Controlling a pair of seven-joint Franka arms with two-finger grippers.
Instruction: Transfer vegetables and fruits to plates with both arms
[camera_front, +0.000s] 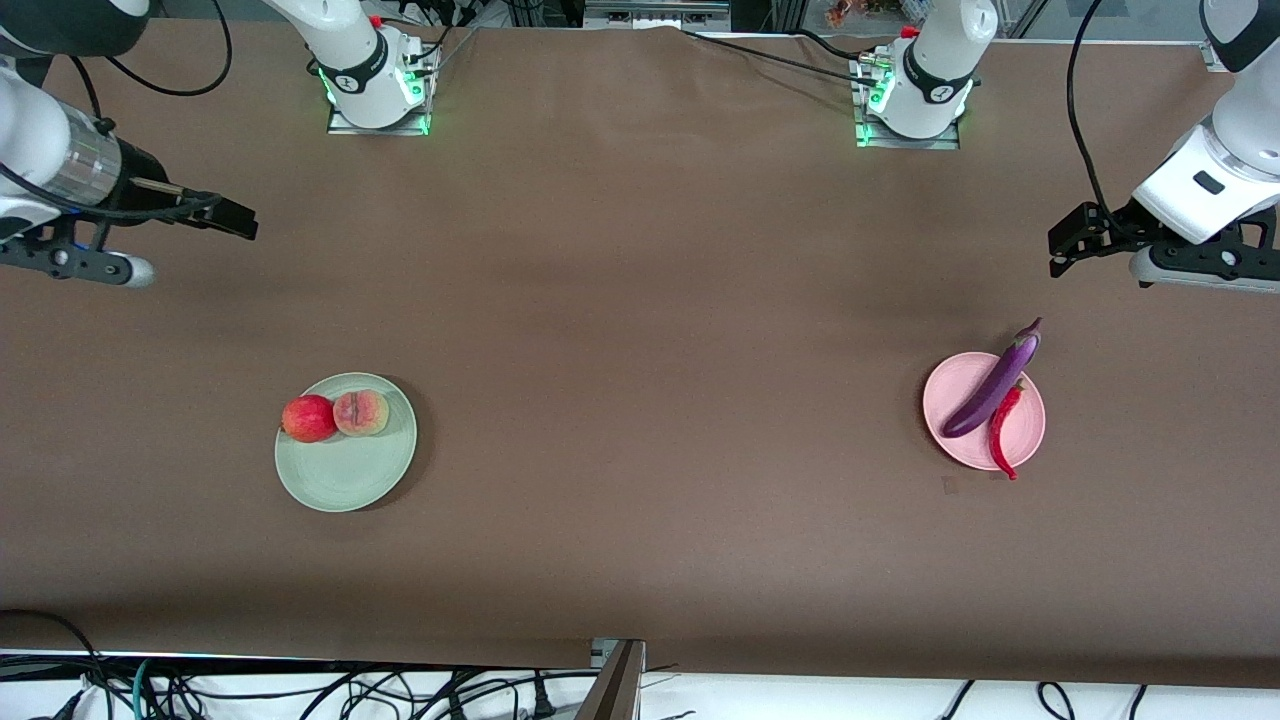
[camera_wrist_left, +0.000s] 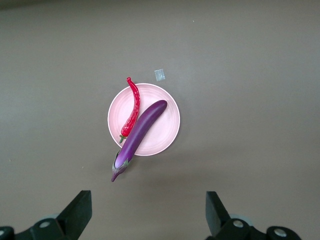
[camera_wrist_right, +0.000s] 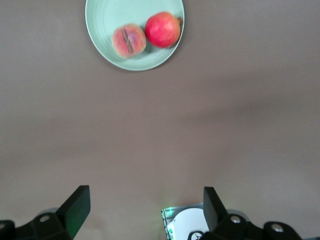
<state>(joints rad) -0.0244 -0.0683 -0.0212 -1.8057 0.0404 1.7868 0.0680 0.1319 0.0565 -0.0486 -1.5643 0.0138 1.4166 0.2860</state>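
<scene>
Judging by how things lie, the step in hand is only to park both arms clear: the right gripper (camera_front: 235, 215), fingers spread and empty, hangs over bare table at the right arm's end, while the pomegranate (camera_front: 308, 418) and peach (camera_front: 361, 413) sit touching on the green plate (camera_front: 350, 480). At the left arm's end the eggplant (camera_front: 992, 385) and chili (camera_front: 1004, 430) lie side by side on the pink plate (camera_front: 950, 395), both overhanging its rim. The left gripper (camera_front: 1068, 240), likewise spread and empty, hangs over bare table, so any retreat should go up and away without brushing those overhanging ends.

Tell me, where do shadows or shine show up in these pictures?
Front view: a soft shadow hugs the green plate, and green lights glow at both arm bases. Left wrist view: the eggplant and chili gleam. Right wrist view: the pomegranate shines a little.
</scene>
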